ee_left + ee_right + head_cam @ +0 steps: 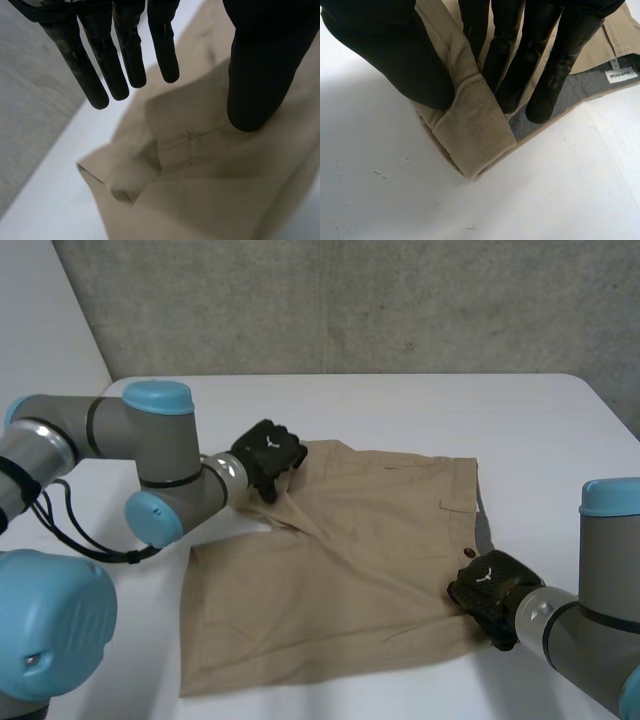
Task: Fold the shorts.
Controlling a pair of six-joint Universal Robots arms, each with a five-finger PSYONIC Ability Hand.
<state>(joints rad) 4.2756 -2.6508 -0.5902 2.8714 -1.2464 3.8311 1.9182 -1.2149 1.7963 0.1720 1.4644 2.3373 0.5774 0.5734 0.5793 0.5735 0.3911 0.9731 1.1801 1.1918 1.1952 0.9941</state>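
The right hand (488, 583) is gripping the shorts (340, 580) at the lower right of the head view. In its wrist view, the thumb (395, 55) and the straight fingers (550, 75) are pinching a folded-over end of the waistband (475, 125) between them. Just beside the fingertips, the waistband is turning outward and showing a grey lining (570, 92) with a white label (621, 75). In the head view, a dark button (468, 553) is sitting on the waistband just above this hand.

The left hand (268, 453) is lying released at the upper left corner of the garment. In its wrist view, the fingers (95, 75) are extending straight and spread above the fabric, holding nothing. The thumb (260, 75) is standing apart from them, with its tip on or just over the cloth; contact cannot be confirmed. Beyond the fingertips, a leg hem (117, 180) is lying bunched, with its corner turned over on itself.

The shorts are lying mostly flat on the white table (400, 410), occupying the centre of the head view between the two hands. The long axis is running left to right across the frame. The waistband is pointing toward the right edge and both legs are pointing toward the left. One leg is reaching the lower left of the frame; the other is ending at the left hand, with a notch between them. A grey wall (350, 300) is running across the top of the frame behind the table.
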